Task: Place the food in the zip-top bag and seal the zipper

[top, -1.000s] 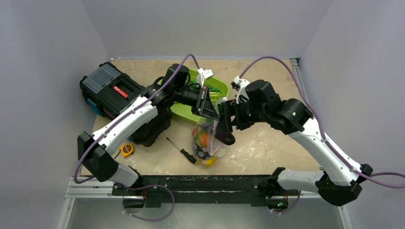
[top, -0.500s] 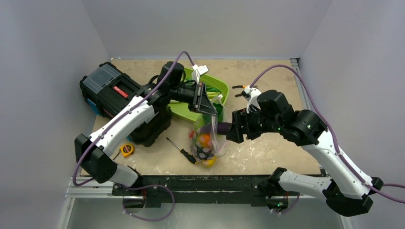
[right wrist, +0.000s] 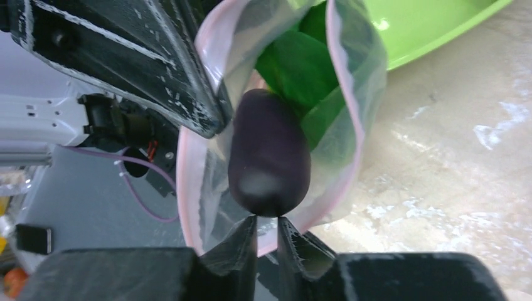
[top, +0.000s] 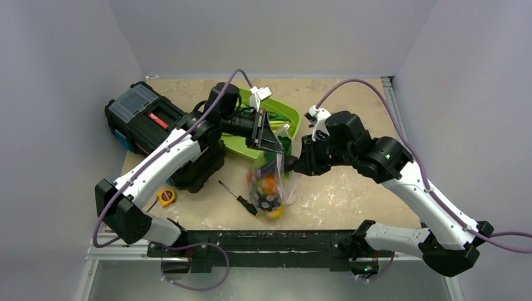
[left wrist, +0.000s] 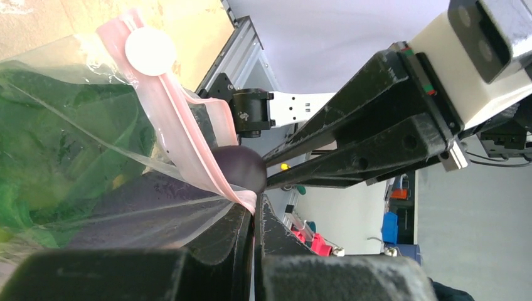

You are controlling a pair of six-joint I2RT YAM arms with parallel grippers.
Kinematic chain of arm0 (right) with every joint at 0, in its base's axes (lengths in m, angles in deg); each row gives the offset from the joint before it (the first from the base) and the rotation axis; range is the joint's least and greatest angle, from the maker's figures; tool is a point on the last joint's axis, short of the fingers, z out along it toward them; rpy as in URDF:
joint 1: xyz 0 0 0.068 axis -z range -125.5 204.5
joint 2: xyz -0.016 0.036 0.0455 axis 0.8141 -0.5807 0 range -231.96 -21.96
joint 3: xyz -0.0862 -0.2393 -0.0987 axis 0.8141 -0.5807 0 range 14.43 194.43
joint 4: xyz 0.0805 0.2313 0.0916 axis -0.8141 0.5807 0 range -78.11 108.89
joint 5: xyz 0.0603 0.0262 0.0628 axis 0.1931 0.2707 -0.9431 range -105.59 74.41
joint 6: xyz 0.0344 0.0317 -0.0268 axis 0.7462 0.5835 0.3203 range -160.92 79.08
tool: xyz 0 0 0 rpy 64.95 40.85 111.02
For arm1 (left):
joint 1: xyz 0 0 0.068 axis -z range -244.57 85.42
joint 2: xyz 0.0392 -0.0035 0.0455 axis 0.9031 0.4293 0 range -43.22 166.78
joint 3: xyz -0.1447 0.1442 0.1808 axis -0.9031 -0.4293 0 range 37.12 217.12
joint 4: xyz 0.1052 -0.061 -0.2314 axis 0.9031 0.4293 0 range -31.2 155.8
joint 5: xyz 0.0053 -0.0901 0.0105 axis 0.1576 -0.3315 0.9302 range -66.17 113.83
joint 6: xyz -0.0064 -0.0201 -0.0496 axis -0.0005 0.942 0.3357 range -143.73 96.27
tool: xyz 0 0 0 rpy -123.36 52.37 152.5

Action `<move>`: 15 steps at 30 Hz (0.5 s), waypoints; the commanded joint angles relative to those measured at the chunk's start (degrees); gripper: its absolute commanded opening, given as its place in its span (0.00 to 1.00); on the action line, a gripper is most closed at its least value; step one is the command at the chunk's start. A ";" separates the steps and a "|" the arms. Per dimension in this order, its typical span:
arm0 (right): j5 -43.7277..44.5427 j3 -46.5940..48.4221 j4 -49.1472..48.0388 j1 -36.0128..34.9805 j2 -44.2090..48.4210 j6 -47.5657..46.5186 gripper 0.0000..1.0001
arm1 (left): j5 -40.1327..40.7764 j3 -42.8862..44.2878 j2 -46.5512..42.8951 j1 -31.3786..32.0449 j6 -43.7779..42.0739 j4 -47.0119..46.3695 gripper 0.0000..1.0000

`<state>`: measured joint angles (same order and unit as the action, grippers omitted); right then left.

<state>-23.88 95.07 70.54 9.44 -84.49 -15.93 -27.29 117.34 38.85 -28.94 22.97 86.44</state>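
Right wrist view: right tool (right wrist: pixel 266 233) is closed to a thin slit, its tips just under the near end of the purple eggplant (right wrist: pixel 268 153).
Eggplant: far end sits inside the open mouth of the zip-top bag (right wrist: pixel 354 94).
Left tool (left wrist: pixel 254 216): clamped tight on the pink zipper (left wrist: pixel 182 132), holding the bag up.
Bag: hangs at 6 o'clock from the lime-green tray (top: pixel 290 114), with the right tool at its 3 o'clock.

— Any lettering to call out?
— Precious little! The black toolbox (top: pixel 145 119) on the worktop (top: pixel 351 194) carries a red label (top: pixel 158 119) with pale marks, far too small to read.
— And the yellow tape measure (top: pixel 166 197)?
— Nothing legible there, nor in either wrist view.
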 commanded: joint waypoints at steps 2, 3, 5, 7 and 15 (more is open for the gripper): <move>-6.03 -2.34 -8.36 -0.53 -2.03 -1.30 0.11 | -0.77 0.05 -2.95 -0.28 1.36 -3.73 0.00; -6.15 -2.38 -9.53 -0.69 -2.53 -1.38 0.09 | -0.76 -0.10 -3.04 -0.24 1.50 -3.81 0.00; -6.29 -2.28 -10.31 -0.84 -3.86 -1.65 0.08 | -0.68 -0.31 -3.09 -0.29 1.63 -3.91 0.00; -5.70 -2.92 -10.30 -0.82 -5.69 -1.43 0.08 | -0.63 -0.54 -3.20 -0.29 2.00 -4.46 0.00; -3.62 -2.29 -10.34 -1.18 -9.45 -1.99 0.10 | 0.11 -0.91 -3.58 -0.26 3.08 -4.98 0.00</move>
<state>-28.58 89.96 61.89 8.63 -94.06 -16.52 -26.52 116.05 38.08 -29.02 25.03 85.28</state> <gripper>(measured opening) 0.083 0.007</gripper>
